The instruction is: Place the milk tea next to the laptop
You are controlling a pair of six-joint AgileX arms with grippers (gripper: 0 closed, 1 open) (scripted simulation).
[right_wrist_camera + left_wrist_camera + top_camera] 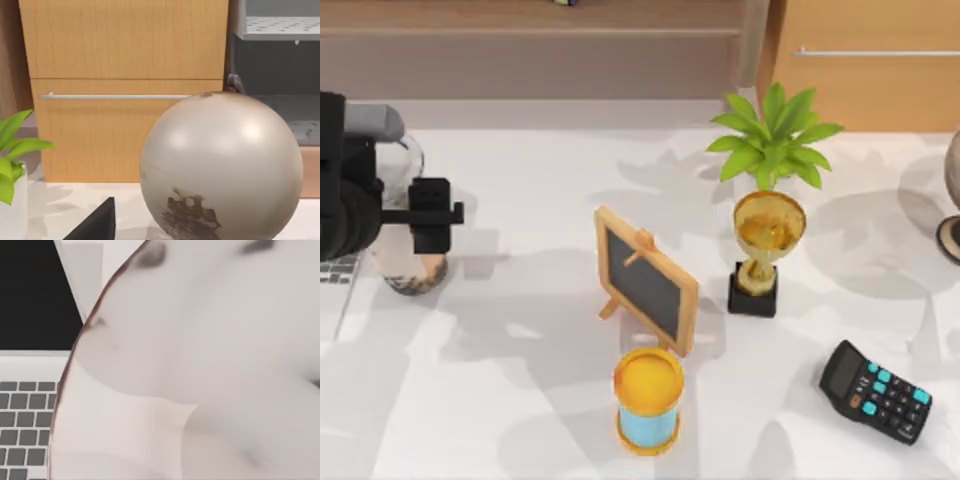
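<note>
Standing on the table with its pearl-dark base just beside the laptop [334, 272], the milk tea [408, 262] looks close to placed; what seems left is letting go and pulling the left gripper [432, 215] clear. That gripper sits against the cup's upper part, but I cannot tell how far its fingers are parted or whether they grip. From the left wrist, the cup [200, 365] is a smooth, clear, curved wall of creamy drink, with flat grey keys [22, 415] and a black screen [35, 295] beyond it.
</note>
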